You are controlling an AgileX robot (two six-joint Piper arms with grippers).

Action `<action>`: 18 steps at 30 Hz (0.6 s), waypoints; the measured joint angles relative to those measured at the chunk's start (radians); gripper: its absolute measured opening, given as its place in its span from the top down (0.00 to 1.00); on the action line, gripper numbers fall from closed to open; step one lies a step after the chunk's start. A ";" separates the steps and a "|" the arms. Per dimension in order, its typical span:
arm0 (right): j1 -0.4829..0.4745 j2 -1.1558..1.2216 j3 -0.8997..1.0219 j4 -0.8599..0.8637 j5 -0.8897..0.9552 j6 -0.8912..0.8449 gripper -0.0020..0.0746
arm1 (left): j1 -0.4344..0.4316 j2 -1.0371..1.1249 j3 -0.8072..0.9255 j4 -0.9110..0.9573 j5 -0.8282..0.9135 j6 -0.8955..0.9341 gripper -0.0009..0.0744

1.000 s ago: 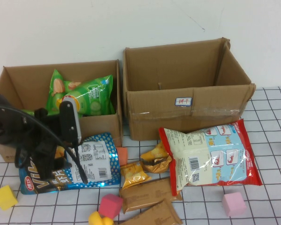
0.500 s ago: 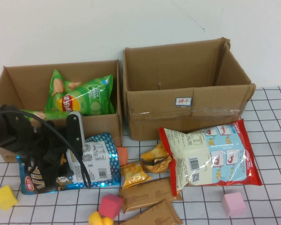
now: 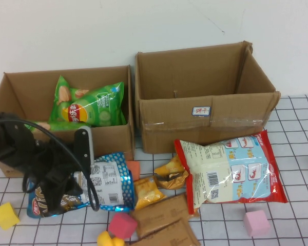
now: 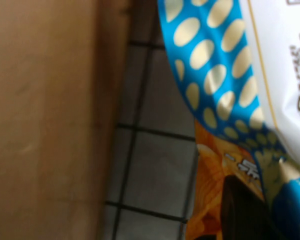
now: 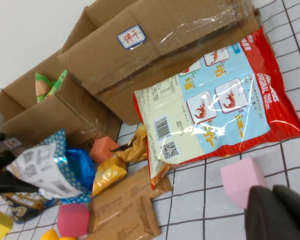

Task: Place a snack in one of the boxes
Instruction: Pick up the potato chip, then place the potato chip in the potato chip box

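A blue snack bag lies crumpled on the grid mat in front of the left cardboard box. My left gripper is down at the bag's middle and shut on it. In the left wrist view one dark finger presses on the blue bag. A green chip bag stands inside the left box. The right box holds nothing visible. My right gripper is shut and empty, near a pink cube; it is out of the high view.
A large red-and-white shrimp snack bag lies before the right box. Small orange packs and brown packs lie mid-mat. Foam cubes are scattered around: pink, magenta, yellow, orange.
My left arm has come down onto the blue bag. The bag has bunched up, and its left edge has drawn in to the right.
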 joint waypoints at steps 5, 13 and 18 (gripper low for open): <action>0.000 0.000 0.000 0.000 0.000 -0.008 0.98 | 0.000 -0.128 0.000 0.000 0.083 -0.040 0.79; 0.000 0.000 0.000 0.000 0.000 -0.010 0.98 | -0.002 -0.499 0.000 0.000 0.086 -0.157 0.79; 0.000 0.000 0.000 0.000 0.000 -0.010 0.98 | -0.003 -0.611 0.000 -0.005 -0.180 -0.159 0.79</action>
